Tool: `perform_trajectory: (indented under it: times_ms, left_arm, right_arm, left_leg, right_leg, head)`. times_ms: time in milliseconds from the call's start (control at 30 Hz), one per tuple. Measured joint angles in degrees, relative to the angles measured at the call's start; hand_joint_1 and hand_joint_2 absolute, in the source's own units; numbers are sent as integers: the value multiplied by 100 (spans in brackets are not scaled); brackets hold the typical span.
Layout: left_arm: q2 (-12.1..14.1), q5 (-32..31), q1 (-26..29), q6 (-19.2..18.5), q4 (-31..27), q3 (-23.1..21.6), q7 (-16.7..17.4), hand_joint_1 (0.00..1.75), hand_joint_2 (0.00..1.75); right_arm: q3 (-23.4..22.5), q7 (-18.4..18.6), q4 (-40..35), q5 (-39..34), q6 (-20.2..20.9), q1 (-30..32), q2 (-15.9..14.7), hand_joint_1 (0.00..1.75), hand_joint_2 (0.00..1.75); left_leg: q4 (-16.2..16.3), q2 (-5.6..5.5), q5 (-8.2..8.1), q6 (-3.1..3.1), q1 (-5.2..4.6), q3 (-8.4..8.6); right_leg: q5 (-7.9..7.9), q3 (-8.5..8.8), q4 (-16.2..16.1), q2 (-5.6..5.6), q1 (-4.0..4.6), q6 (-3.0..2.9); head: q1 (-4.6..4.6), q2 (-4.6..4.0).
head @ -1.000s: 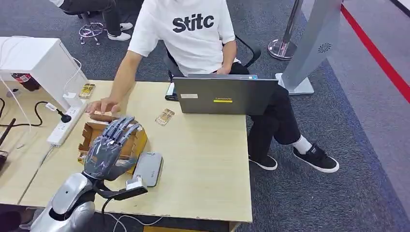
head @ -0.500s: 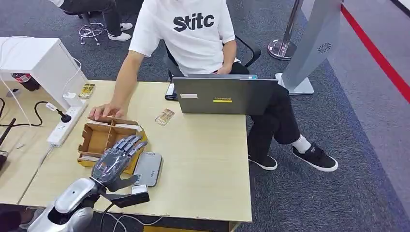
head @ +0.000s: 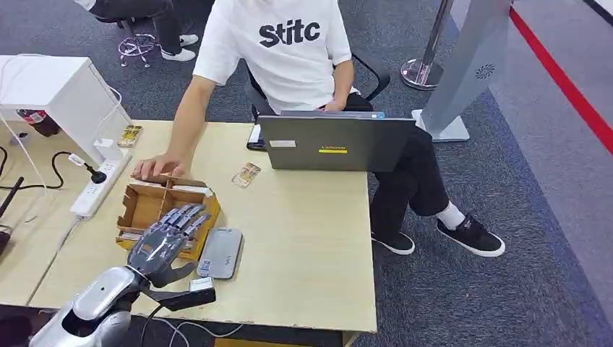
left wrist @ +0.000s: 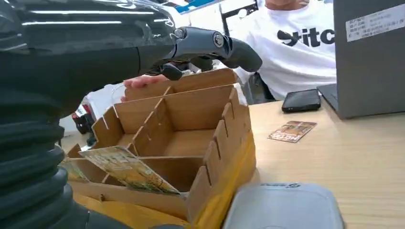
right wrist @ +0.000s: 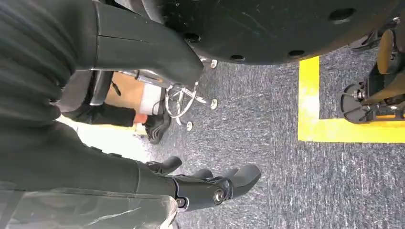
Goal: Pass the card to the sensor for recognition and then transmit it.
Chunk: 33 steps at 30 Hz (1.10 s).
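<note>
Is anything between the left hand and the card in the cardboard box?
Nothing visible. The left hand hovers open above the brown divided cardboard box; the printed card leans uncovered in its near compartment, with only low cardboard dividers beside it.

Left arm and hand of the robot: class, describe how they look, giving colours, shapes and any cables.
The left arm is a rounded, glossy silver shell. The left hand is metallic grey-blue with darker jointed fingers. In the wrist view a black ribbed cover sits behind it. A black camera bracket and a black cable hang at the wrist.
</note>
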Motion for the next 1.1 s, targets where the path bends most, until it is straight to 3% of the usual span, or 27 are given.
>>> perform_trajectory:
  times_ms: [467,800,1100]
  left_arm:
    - [319,-157,406,33,-177,164,164,0,175]
    - [332,-175,464,26,-203,219,184,0,175]
    - [321,-459,450,103,-195,336,398,0,175]
  right_arm:
    - [0,15,20,-96,2,1,0,0,175]
    - [0,15,20,-125,-2,0,0,0,175]
    - [18,11,20,-166,-4,-1,0,0,175]
  left_leg:
    - [-1,-1,0,0,0,-1]
    - [-1,-1,1,-1,0,0]
    - [-1,-1,1,-1,0,0]
  right_leg:
    - [0,0,1,0,0,0]
    - [0,1,1,-1,0,0]
    - [0,0,1,-1,0,0]
  head:
    - [0,-2]
    - [0,0]
    - [0,-2]
